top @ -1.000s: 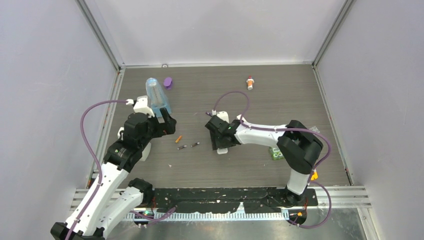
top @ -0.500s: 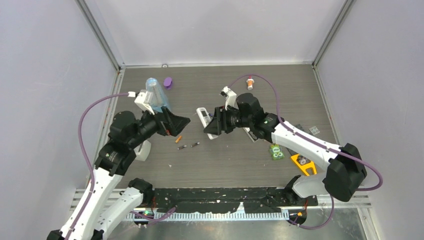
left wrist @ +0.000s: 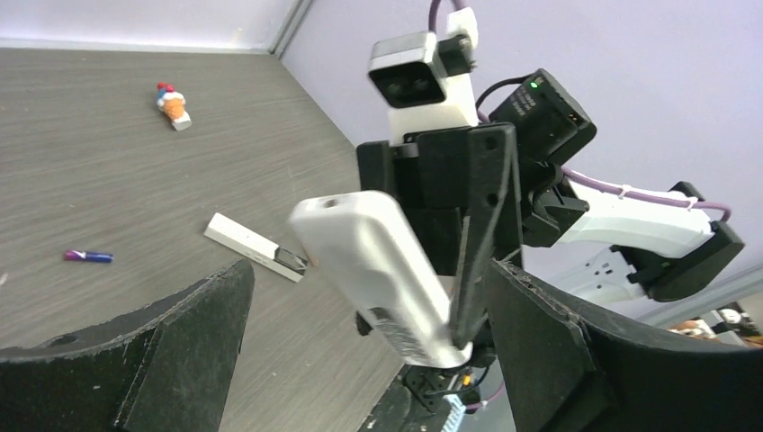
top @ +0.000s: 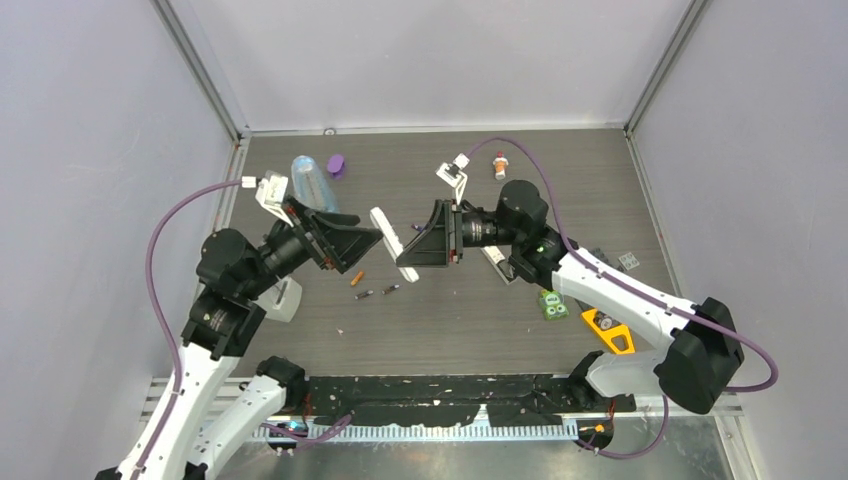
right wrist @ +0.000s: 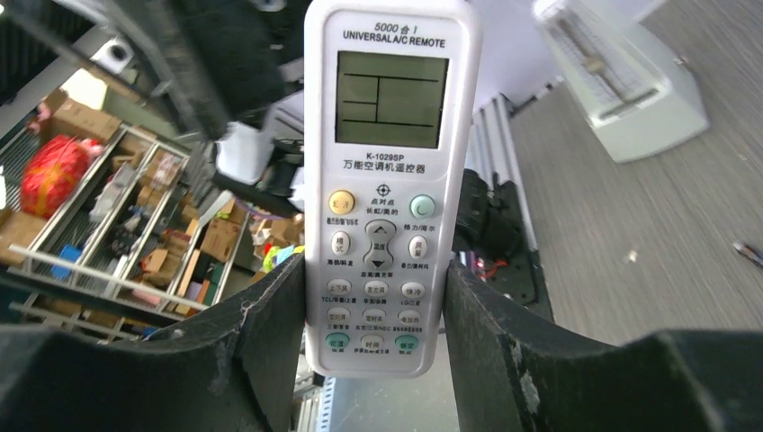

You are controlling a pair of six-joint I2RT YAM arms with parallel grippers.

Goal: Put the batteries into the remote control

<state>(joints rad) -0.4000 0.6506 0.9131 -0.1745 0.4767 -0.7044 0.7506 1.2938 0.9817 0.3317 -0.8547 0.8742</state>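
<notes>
My right gripper (top: 412, 250) (right wrist: 373, 274) holds the white remote control (top: 385, 228) (right wrist: 387, 180) in the air above mid-table, its jaws pressed on the lower sides and the button face toward the right wrist camera. Facing it from the left, my left gripper (top: 362, 243) (left wrist: 371, 274) stands wide open with the remote control (left wrist: 378, 270) just ahead of its fingers, not touching. Below them on the table lie an orange battery (top: 356, 277) and two dark batteries (top: 364, 294) (top: 390, 289). A purple battery (left wrist: 88, 256) shows in the left wrist view.
A narrow white bar with a black tip (left wrist: 256, 247) lies under the right arm. At the back are a red-and-white little bottle (top: 500, 165), a clear blue bottle (top: 312, 185) and a purple cap (top: 336, 165). A green item (top: 551, 303) and an orange tool (top: 607, 330) lie right.
The right gripper has lifted the remote off the table and swung it up and left. The left gripper has risen and turned toward it. Both grippers kept their opening.
</notes>
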